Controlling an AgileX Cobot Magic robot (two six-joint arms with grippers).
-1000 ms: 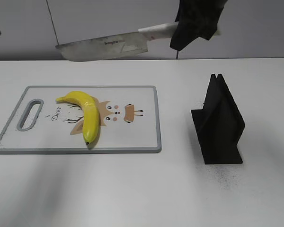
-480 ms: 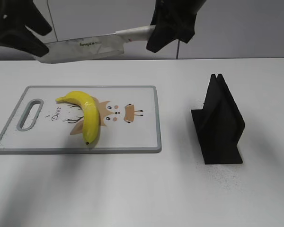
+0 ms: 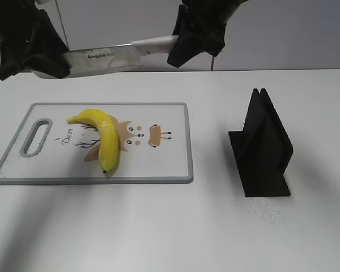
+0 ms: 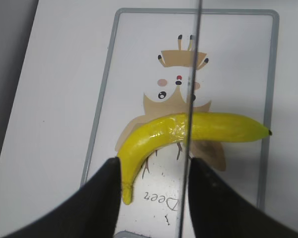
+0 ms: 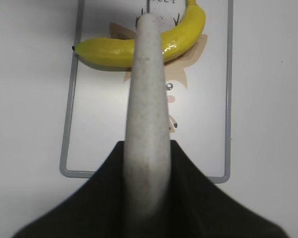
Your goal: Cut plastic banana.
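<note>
While the right hand (image 3: 181,48) grips the knife (image 3: 110,56), the left hand (image 4: 154,198) gapes — white table (image 3: 215,226), grey wall (image 3: 306,28).

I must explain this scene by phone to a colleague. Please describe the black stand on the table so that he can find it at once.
On the white table, look right of the grey-rimmed cutting board that carries the yellow banana. There the black stand sits alone, upright, with a slot along its top. It is the only dark object resting on the table.
</note>
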